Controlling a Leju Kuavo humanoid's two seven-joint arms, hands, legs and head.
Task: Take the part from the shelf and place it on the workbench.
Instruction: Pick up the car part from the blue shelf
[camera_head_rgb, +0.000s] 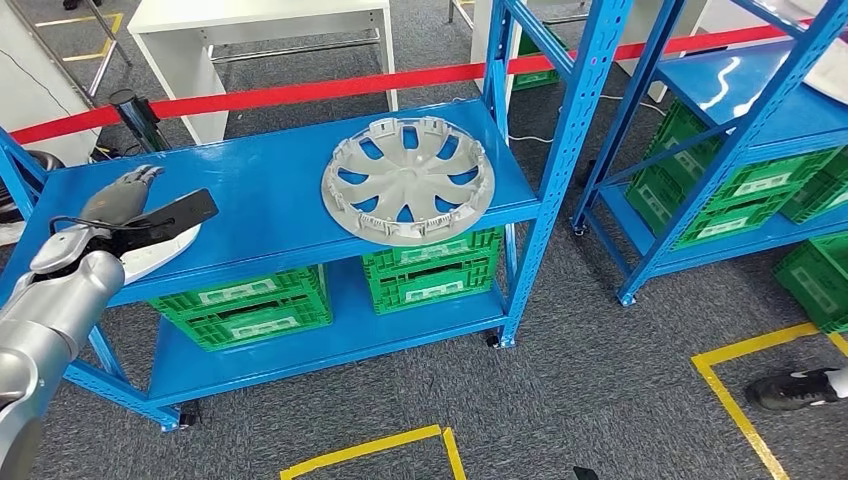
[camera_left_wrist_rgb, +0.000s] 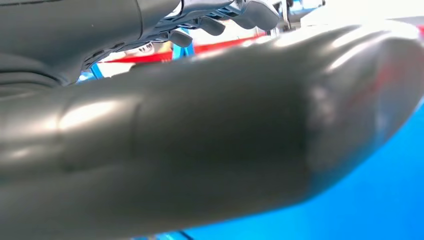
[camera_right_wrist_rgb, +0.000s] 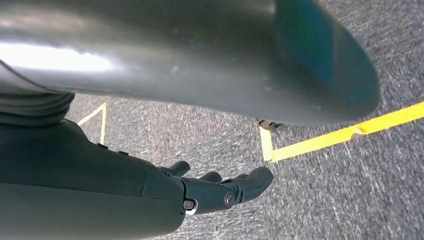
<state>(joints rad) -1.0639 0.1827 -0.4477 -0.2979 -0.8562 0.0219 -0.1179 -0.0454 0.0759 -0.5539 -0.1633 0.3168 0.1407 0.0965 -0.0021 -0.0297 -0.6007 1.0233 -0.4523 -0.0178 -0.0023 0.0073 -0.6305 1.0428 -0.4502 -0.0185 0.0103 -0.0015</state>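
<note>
The part, a grey hubcap (camera_head_rgb: 407, 180), lies flat on the top board of the blue shelf (camera_head_rgb: 260, 190), toward the shelf's right end and close to its front edge. Nothing touches it, so the pick-up has not begun.

The left hand (camera_head_rgb: 125, 195) is raised over the shelf's left end, well apart from the hubcap. Its fingers look extended and hold nothing, so I take it as open. A dark flat piece juts out just beside it toward the hubcap; what it is I cannot tell. Under the hand, at the shelf's front edge, lies a white curved piece (camera_head_rgb: 160, 252). In the left wrist view the thumb (camera_left_wrist_rgb: 200, 150) blurs most of the picture, with spread fingertips (camera_left_wrist_rgb: 210, 25) above it and blue shelf surface behind.

The right hand (camera_right_wrist_rgb: 220, 190) hangs over grey carpet (camera_right_wrist_rgb: 350, 190) beside yellow floor tape (camera_right_wrist_rgb: 320, 142), fingers loosely stretched and apart, holding nothing.

Green crates (camera_head_rgb: 430, 270) sit on the shelf's lower board below the hubcap. A white desk (camera_head_rgb: 250, 30) stands behind the shelf, beyond a red barrier tape (camera_head_rgb: 300, 92); whether that is the target bench I cannot say.

By my reading the task is at its start: reaching to the hubcap, grasping, lifting, carrying and setting down are all left to do.
</note>
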